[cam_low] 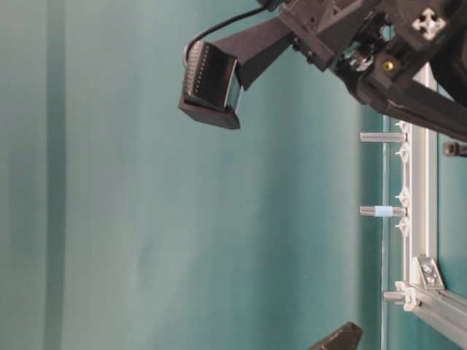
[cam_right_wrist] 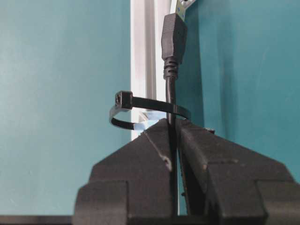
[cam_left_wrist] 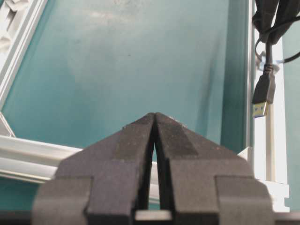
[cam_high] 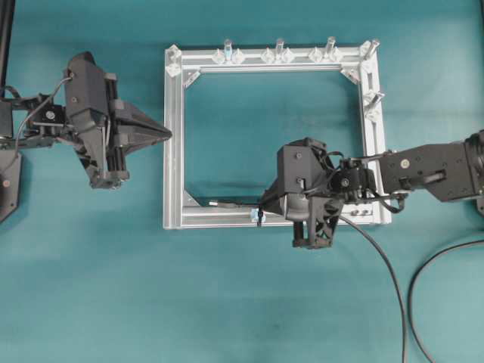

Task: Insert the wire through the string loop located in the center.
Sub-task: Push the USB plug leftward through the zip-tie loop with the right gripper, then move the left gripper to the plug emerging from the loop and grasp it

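The wire's plug [cam_right_wrist: 174,37] points away from my right gripper [cam_right_wrist: 172,121], which is shut on the thin black cable just below it. The string loop [cam_right_wrist: 140,104] stands on the aluminium frame bar [cam_right_wrist: 143,56]. The cable crosses the loop's right end, and the plug lies beyond the loop. From above, the right gripper [cam_high: 261,210] sits over the frame's near bar by the string loop [cam_high: 259,218], with the plug [cam_high: 218,203] pointing left. My left gripper [cam_high: 168,134] is shut and empty, just left of the frame. The left wrist view shows its tips [cam_left_wrist: 154,115] meeting and the plug [cam_left_wrist: 262,96] at far right.
The square aluminium frame [cam_high: 172,151] lies flat on teal cloth. Upright posts [cam_high: 279,49] stand along its far bar and right corner. The wire's loose length [cam_high: 382,265] trails to the bottom edge. A thicker arm cable [cam_high: 423,280] curves at right.
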Controlling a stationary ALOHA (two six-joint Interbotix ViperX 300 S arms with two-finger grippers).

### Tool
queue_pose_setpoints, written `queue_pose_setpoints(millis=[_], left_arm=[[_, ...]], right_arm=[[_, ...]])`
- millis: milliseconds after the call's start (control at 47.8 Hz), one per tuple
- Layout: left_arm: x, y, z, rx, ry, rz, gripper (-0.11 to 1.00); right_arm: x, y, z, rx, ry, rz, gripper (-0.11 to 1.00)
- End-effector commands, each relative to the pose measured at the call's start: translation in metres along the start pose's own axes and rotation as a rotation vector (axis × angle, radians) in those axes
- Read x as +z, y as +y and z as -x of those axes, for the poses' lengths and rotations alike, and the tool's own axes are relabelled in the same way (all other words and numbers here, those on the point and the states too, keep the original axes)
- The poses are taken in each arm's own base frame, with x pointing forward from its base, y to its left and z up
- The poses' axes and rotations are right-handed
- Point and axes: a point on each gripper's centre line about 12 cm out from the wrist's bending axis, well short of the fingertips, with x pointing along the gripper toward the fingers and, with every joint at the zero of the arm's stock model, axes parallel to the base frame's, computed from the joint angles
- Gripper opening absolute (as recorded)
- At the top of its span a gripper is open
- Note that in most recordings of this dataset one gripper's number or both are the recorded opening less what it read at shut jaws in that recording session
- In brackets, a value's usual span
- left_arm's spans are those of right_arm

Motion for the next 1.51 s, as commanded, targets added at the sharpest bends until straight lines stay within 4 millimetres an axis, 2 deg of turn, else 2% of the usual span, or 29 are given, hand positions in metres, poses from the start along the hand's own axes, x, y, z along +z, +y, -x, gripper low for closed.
queue_pose_setpoints(millis=[0, 125, 188, 460, 586, 753, 941, 1109, 1318, 1485], left_arm=[[0.014, -0.003, -0.001, -0.009, -0.035, 0.003, 0.01], [0.019, -0.004, -0.005, -0.011, -0.028, 0.022, 0.01], [0.021, -0.007, -0.008, -0.018, -0.016, 0.025, 0.05], [0.018, -0.031, -0.038, -0.074, 0.116, -0.025, 0.70], [0.018, -0.034, -0.044, -0.079, 0.148, -0.048, 0.90], [0.017, -0.034, -0.042, -0.081, 0.160, -0.076, 0.90], [0.032, -0.039, -0.044, -0.093, 0.156, -0.092, 0.90], [0.042, -0.051, -0.060, -0.114, 0.181, -0.131, 0.90], [0.036, -0.064, -0.091, -0.134, 0.226, -0.157, 0.90], [0.033, -0.072, -0.101, -0.145, 0.240, -0.164, 0.90]], right_arm=[[0.011, 0.004, 0.003, 0.012, -0.033, 0.004, 0.07], [0.011, 0.004, 0.003, 0.011, -0.032, 0.004, 0.07], [0.011, 0.004, 0.003, 0.011, -0.032, 0.004, 0.07], [0.011, 0.004, 0.003, 0.012, -0.033, 0.004, 0.07], [0.011, 0.004, 0.003, 0.012, -0.033, 0.004, 0.07], [0.011, 0.004, 0.003, 0.012, -0.033, 0.004, 0.07], [0.011, 0.004, 0.003, 0.012, -0.033, 0.004, 0.07], [0.012, 0.004, 0.003, 0.012, -0.035, 0.004, 0.07], [0.013, 0.005, 0.003, 0.014, -0.037, 0.005, 0.07], [0.012, 0.004, 0.002, 0.012, -0.036, 0.004, 0.07]])
